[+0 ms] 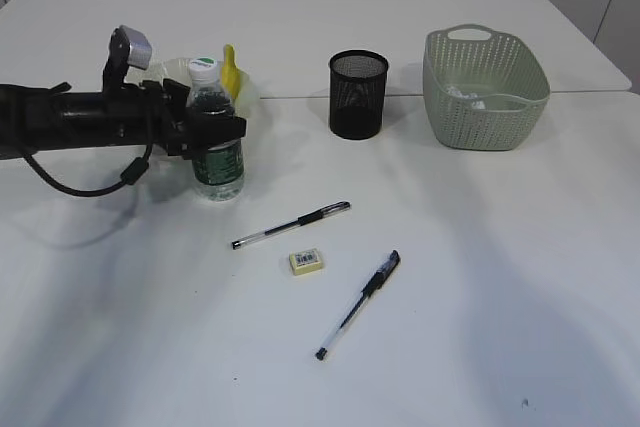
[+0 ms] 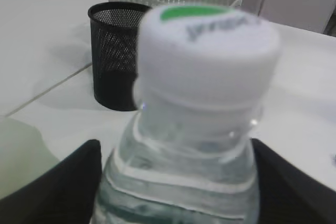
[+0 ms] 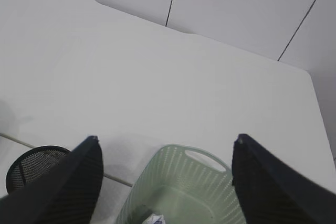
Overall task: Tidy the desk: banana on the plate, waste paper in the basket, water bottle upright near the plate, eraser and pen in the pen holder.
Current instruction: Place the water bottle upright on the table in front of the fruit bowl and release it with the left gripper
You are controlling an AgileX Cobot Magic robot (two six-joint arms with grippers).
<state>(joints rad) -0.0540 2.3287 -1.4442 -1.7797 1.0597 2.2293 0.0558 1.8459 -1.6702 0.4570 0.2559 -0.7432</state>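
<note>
The small clear plastic water bottle [image 1: 216,137] with white cap is stood upright on the white desk [image 1: 480,277], its long axis vertical, cap uppermost, just beside the pale green glass plate [image 1: 170,72], as the task asks. It is flanked by the left claw [image 1: 212,132]; whether it is gripped cannot be told. The right claw [image 3: 165,182] is spread wide, empty, above the sage green woven-look basket [image 3: 184,187].

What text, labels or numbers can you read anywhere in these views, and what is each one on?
Nothing can be quoted for certain.
Water bottle cap: grey lettering under a green mark, too blurred to read.
Bottle's dark green label: pale print, too small to read.
Eraser: small barcode sticker, no readable digits.
Two pens, pen holder, basket: no visible text.
</note>
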